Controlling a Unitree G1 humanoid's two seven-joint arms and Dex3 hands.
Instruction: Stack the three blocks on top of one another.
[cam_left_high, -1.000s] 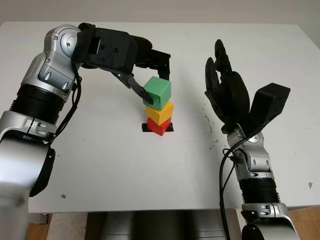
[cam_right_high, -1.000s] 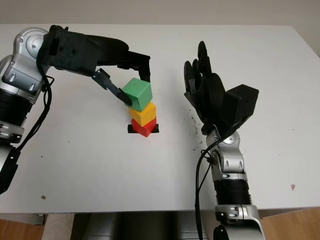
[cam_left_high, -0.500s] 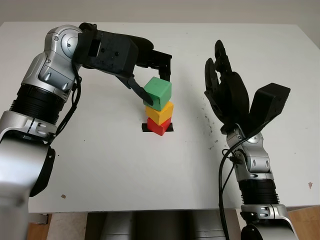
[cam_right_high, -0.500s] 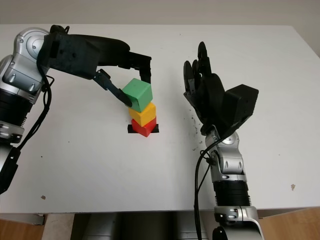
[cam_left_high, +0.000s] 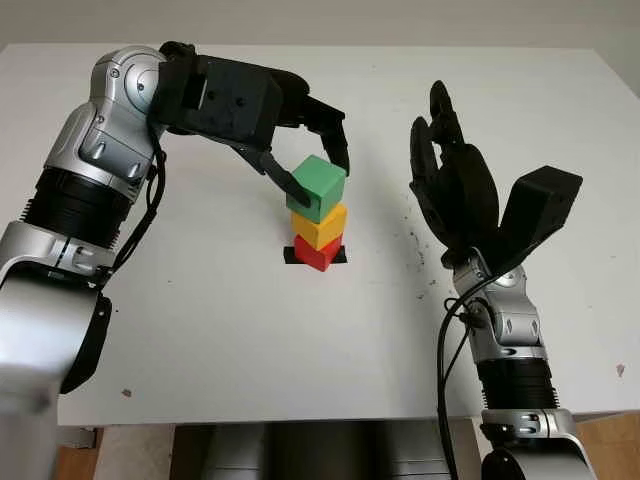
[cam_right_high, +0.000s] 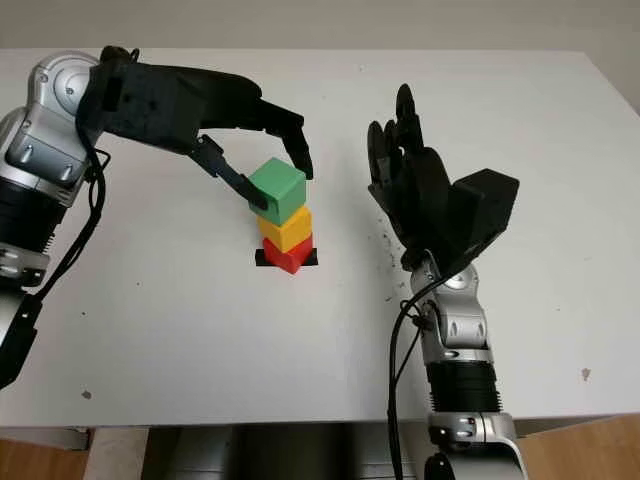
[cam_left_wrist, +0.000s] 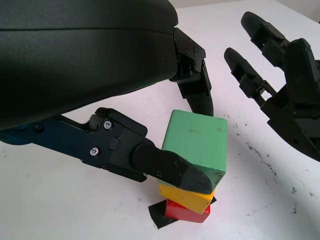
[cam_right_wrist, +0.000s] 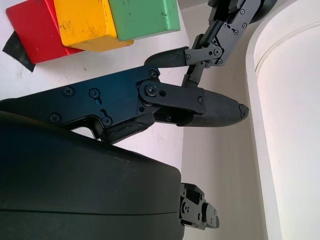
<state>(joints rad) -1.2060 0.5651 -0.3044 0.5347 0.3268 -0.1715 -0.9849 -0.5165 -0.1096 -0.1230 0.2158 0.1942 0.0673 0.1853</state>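
Standing on a black patch (cam_left_high: 292, 256) near the middle of the white table (cam_left_high: 220, 330), the three blocks make one column: red block (cam_left_high: 317, 252) at the bottom, yellow block (cam_left_high: 320, 226) on it, green block (cam_left_high: 318, 187) on top, each turned a little off the one beneath, with much of the red one hidden under the yellow. In the head views the left hand (cam_left_high: 305, 140) reaches in from the left and brackets the green block, one finger low against its near-left face and others curving down behind its far edge; the right hand (cam_left_high: 450, 185) is raised to the right of the stack, open, well apart from it. From the left wrist, a rounded fingertip (cam_left_wrist: 192, 179) presses the green block's lower corner while another finger hangs just behind its top edge; whether that one touches I cannot tell, so the grip itself is unclear. The yellow and red blocks peek out below, partly covered. From the right wrist, the stack lies at one corner, scuffed and cut off at the frame edge, beyond the right hand's own fingers.
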